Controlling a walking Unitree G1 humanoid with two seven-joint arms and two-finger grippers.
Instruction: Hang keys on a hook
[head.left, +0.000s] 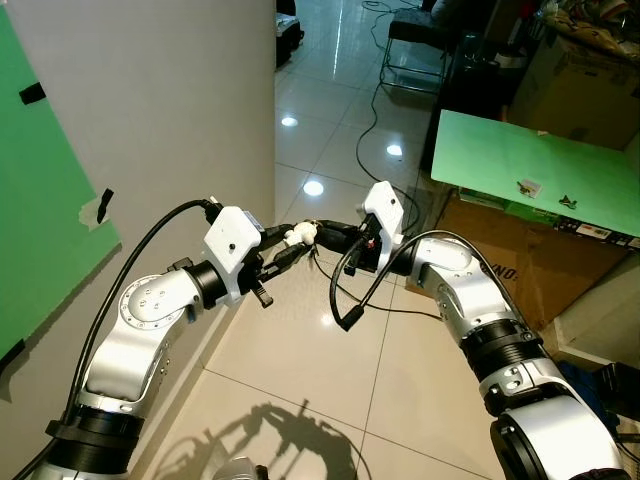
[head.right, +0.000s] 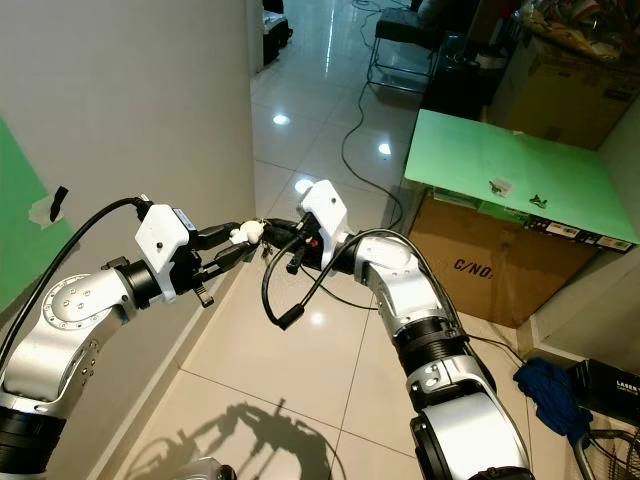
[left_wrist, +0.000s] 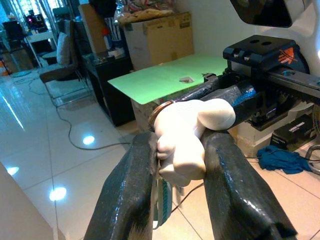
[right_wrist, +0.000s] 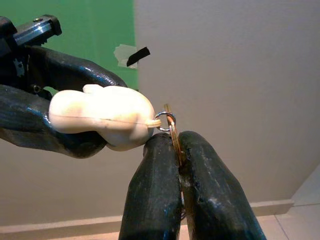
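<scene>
Grippers meet mid-frame in the eye views: the left gripper (left_wrist: 172, 165) clamps the cream figurine (left_wrist: 187, 135) of the keys between its fingers, while the right gripper (right_wrist: 177, 165) pinches the brass key ring (right_wrist: 172, 131) edge-on. Beyond them, a grey wall (head.left: 170, 110) fills the upper left, green sheet (head.left: 35, 190) taped on. At upper right, a green board (head.left: 545, 165) lies on a cardboard box (head.left: 500, 270).
</scene>
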